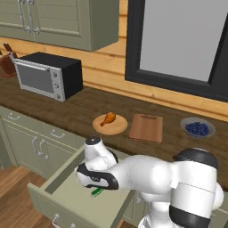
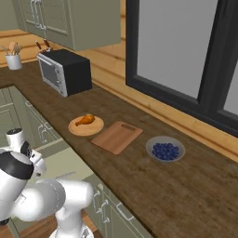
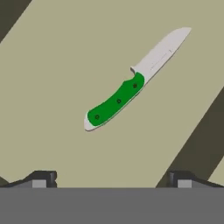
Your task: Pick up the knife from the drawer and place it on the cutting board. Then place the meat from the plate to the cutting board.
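- The knife [image 3: 131, 85] is seen lying flat on the pale floor of the open drawer [image 1: 67, 171], with nothing beside it.
- In the hand view the knife's long axis runs on a diagonal: the green handle toward the lower left, the grey blade toward the upper right, tip farthest from the fingertips.
- The pincer [image 3: 111, 179] is held above the drawer floor, pointing down at it; its fingertips [image 3: 41, 179] are spread wide with nothing between them. The knife is not touched.
- The knife lies ahead of the fingertips in the hand view, a little beyond the line joining them and roughly centred between them; the handle end is the nearer part.
- Judgement: the line between the fingertips does not cross the handle squarely, so a roll of the wrist is likely called for before descent, so that the handle is closed on across its width rather than along its length.
- In the left base view only a green sliver of the knife [image 1: 96, 192] is seen under the hand inside the drawer.
- The cutting board [image 1: 146, 127] lies bare on the table [image 1: 67, 111], just beside the plate [image 1: 110, 125], which carries the meat [image 1: 107, 119]; both steps are judged not yet done.
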{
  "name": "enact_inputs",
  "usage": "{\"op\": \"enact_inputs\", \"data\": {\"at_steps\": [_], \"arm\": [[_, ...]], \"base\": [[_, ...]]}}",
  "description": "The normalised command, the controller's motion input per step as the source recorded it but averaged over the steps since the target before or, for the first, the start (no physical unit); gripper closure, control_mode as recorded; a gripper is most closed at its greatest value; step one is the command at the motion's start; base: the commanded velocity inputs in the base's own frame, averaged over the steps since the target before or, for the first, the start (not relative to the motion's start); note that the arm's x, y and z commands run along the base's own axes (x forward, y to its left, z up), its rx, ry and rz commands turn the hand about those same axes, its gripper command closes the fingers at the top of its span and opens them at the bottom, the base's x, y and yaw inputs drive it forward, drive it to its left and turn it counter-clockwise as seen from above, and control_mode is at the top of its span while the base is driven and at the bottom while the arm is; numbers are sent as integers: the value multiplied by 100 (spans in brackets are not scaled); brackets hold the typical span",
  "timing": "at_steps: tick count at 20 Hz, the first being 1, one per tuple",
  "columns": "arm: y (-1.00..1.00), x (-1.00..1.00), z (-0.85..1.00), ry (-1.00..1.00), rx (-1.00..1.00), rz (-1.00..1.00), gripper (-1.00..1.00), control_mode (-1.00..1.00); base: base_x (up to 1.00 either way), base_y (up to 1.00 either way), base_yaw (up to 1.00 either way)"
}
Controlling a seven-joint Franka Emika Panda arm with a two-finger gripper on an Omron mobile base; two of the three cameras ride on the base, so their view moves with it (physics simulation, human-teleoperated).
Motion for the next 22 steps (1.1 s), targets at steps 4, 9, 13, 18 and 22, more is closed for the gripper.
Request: {"op": "enact_inputs", "data": {"at_steps": [4,9,13,18,22], "arm": [[23,0,-24,0,-5,0,-100,-100],[0,0,-32,-6,0,-5,-100,-100],[0,0,-31,-5,0,-19,-100,-100],[-6,6,-27,-1,0,-21,-100,-100],[-1,16,-21,0,0,-16,-100,-100]], "base": [[0,0,0],[0,0,0],[0,0,0],[0,0,0],[0,0,0]]}}
